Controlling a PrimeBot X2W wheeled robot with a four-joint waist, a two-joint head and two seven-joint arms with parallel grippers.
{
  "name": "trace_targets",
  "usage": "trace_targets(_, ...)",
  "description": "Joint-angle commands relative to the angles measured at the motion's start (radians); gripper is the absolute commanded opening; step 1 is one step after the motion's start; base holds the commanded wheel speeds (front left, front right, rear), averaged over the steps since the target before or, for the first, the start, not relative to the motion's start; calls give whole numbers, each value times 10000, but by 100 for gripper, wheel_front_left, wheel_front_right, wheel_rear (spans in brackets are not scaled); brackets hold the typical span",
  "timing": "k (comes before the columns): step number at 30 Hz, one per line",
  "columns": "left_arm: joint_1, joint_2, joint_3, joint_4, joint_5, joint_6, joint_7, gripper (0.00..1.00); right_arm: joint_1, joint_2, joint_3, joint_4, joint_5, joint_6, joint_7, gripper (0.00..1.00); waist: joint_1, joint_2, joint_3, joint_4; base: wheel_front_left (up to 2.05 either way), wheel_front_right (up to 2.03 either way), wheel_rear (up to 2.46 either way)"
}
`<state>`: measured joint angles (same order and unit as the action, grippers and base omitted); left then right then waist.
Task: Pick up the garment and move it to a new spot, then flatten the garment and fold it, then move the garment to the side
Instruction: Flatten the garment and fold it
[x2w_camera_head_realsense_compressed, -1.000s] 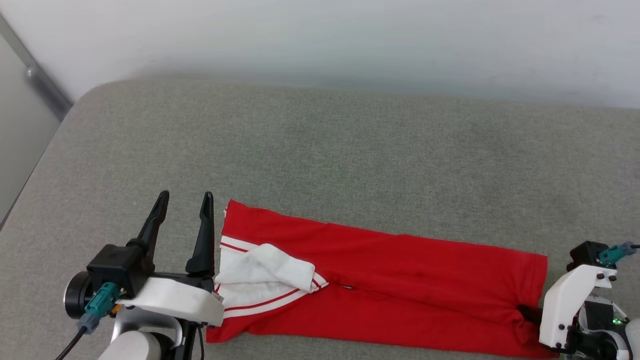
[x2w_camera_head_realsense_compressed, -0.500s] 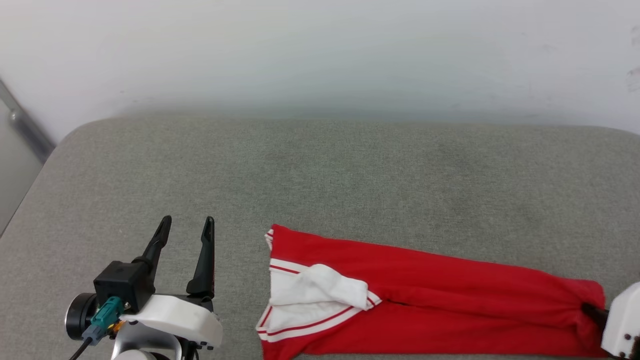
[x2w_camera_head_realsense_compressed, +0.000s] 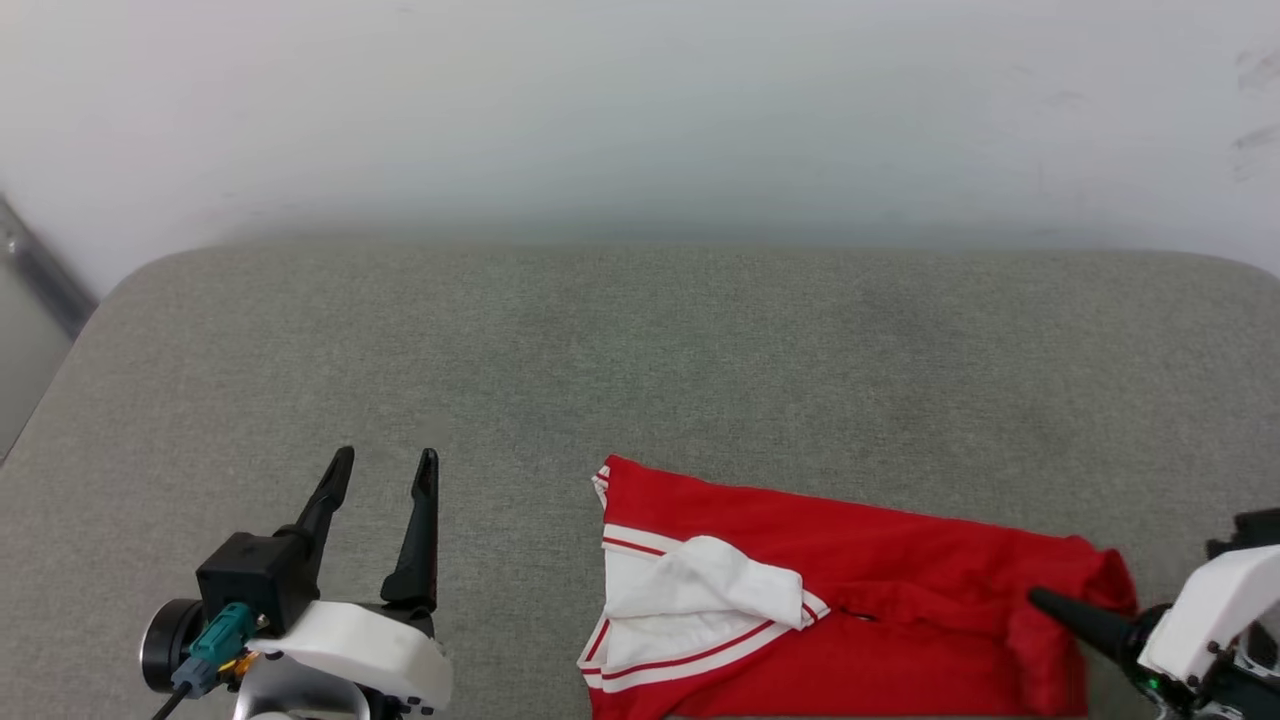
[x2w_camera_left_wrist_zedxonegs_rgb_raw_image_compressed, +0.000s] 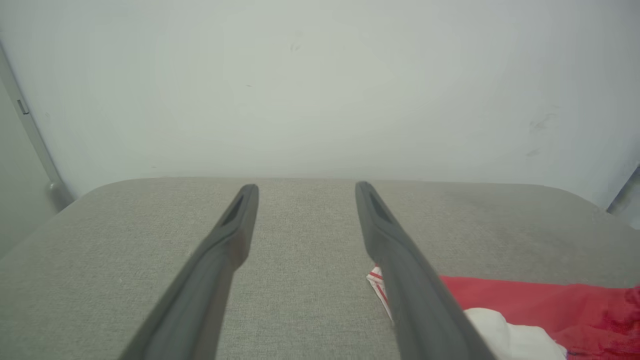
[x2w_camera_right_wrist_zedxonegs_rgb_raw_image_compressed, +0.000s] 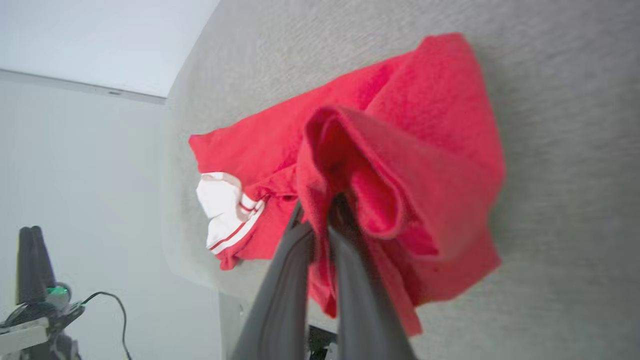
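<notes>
The garment (x2w_camera_head_realsense_compressed: 880, 600), a red shirt with a white sleeve and red-and-white trim, lies folded into a long strip along the front edge of the grey pad (x2w_camera_head_realsense_compressed: 640, 380). My right gripper (x2w_camera_head_realsense_compressed: 1045, 603) is shut on the shirt's right end and has lifted that hem up and back over the strip; the right wrist view shows the bunched red cloth (x2w_camera_right_wrist_zedxonegs_rgb_raw_image_compressed: 400, 170) clamped between my fingers (x2w_camera_right_wrist_zedxonegs_rgb_raw_image_compressed: 280, 290). My left gripper (x2w_camera_head_realsense_compressed: 385, 465) stands open above bare pad to the left of the shirt, touching nothing. In the left wrist view its fingers (x2w_camera_left_wrist_zedxonegs_rgb_raw_image_compressed: 400, 265) frame the pad, with the garment (x2w_camera_left_wrist_zedxonegs_rgb_raw_image_compressed: 525, 305) at lower right.
A pale wall (x2w_camera_head_realsense_compressed: 640, 120) rises behind the pad. A grey metal strip (x2w_camera_head_realsense_compressed: 35, 270) runs down at the far left. The pad's front edge and my left gripper's cable appear in the right wrist view.
My right gripper has carried the shirt's right end leftward and up, so the strip is shorter and bunched at that end. The head camera has shifted. My left gripper stays open.
</notes>
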<state>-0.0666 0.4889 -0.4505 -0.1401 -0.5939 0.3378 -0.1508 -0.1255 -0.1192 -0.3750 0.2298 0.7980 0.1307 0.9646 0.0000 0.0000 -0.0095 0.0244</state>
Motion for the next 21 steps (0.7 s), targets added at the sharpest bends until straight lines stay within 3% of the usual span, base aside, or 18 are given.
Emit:
trace_targets(1,21,-20,-30,-22,-11,-17,30,100,-113,181,41,-159,391,0,335,0,0,0,-1,51,0,0,0)
trace_targets(4,-118,-48,-98,-11,-14,-70,72,100,-146,569,536,-333,1196,0,998,0,0,0,23,179,0,0,0)
trace_targets(8,-284,-83,-184,51,-4,-150,134,100,-340,706,1682,-87,1967,0,960,0,0,0,101,409,0,0,0)
trace_targets(16,-797,-221,-381,401,-73,-524,107,100,-1433,703,5323,1172,3703,0,-842,0,0,0,584,1096,0,0,0)
trace_targets(20,-993,-330,-400,573,-89,-576,44,100,-2162,695,6603,1764,3522,0,-1963,0,0,0,843,1390,0,0,0)
trace_targets(21,-1041,-355,-400,613,-97,-607,0,100,-2313,694,6757,2002,3395,0,-2294,19,0,0,890,1440,0,0,0)
